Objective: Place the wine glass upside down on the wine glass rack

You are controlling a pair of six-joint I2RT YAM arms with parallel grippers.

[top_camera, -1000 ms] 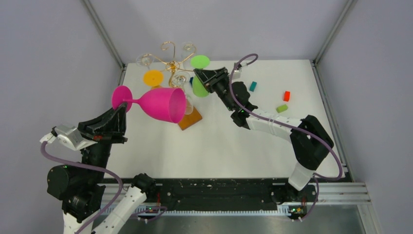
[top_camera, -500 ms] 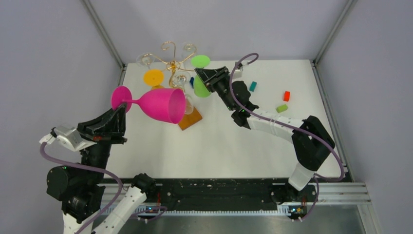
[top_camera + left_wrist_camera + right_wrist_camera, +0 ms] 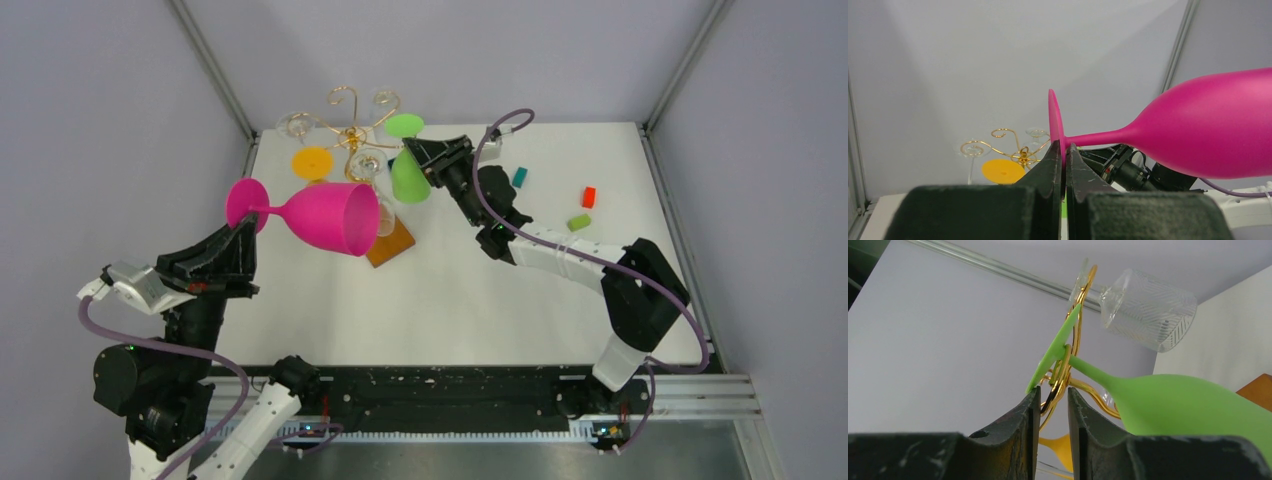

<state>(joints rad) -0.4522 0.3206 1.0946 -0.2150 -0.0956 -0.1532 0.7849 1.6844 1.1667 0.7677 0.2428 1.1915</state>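
Observation:
A pink wine glass (image 3: 330, 217) lies on its side in the air, left of the rack. My left gripper (image 3: 243, 235) is shut on the edge of its foot disc; the left wrist view shows the jaws (image 3: 1063, 147) pinching that disc, with the bowl (image 3: 1208, 130) to the right. The gold wire wine glass rack (image 3: 352, 132) stands at the back on its orange-brown base (image 3: 392, 245). A green wine glass (image 3: 410, 178) hangs bowl-down from a rack arm. My right gripper (image 3: 1053, 390) is narrowly open just behind its foot, straddling the gold wire (image 3: 1075, 335); one fingertip touches the foot's edge.
An orange glass (image 3: 311, 163) and clear glasses (image 3: 297, 124) hang on the rack; one clear bowl (image 3: 1148, 307) is just above the green glass. Teal (image 3: 519, 177), red (image 3: 589, 196) and green (image 3: 578, 222) blocks lie at the right. Enclosure posts stand at the back corners.
The right gripper and the green glass stayed at the rack; the glass still tilts bowl-down with its foot at the wire. The left arm and pink glass shifted slightly left.

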